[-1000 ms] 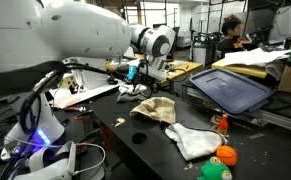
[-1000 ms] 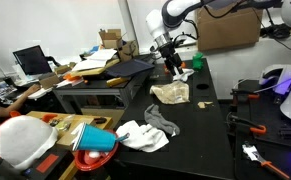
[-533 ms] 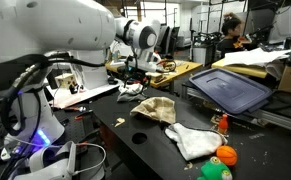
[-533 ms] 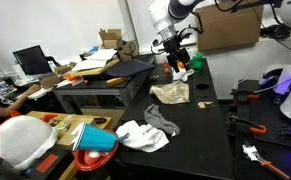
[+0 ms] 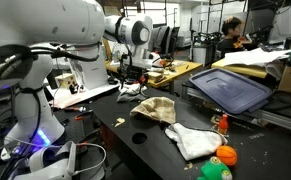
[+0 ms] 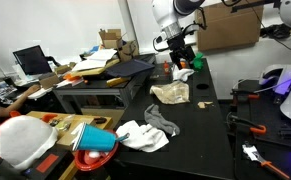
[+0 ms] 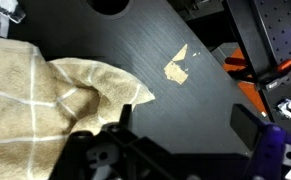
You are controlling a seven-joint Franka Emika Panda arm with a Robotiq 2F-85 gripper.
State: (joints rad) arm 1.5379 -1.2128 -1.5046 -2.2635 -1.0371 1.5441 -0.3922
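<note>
My gripper (image 7: 186, 125) hangs open over the bare black table (image 7: 200, 30), with nothing between its dark fingers (image 7: 249, 124). A tan checked cloth (image 7: 45, 100) lies crumpled just to the left of the jaws in the wrist view. A small tan patch (image 7: 175, 68) marks the tabletop ahead. In both exterior views the gripper (image 5: 135, 72) (image 6: 179, 60) stands above the middle of the table, beside the tan cloth (image 5: 155, 108) (image 6: 170, 93).
A white and grey cloth (image 5: 193, 140) (image 6: 145, 133) lies nearer the front. An orange ball and a green (image 5: 215, 171) frog toy sit at one table end. A dark tray (image 5: 230, 88) leans beside the table. A green object (image 6: 184, 73) lies near the gripper. An orange tool (image 7: 275, 70) lies at the edge.
The arm has risen slightly and shifted a little across, keeping the open gripper close to the tan cloth. The cloths have not moved.
</note>
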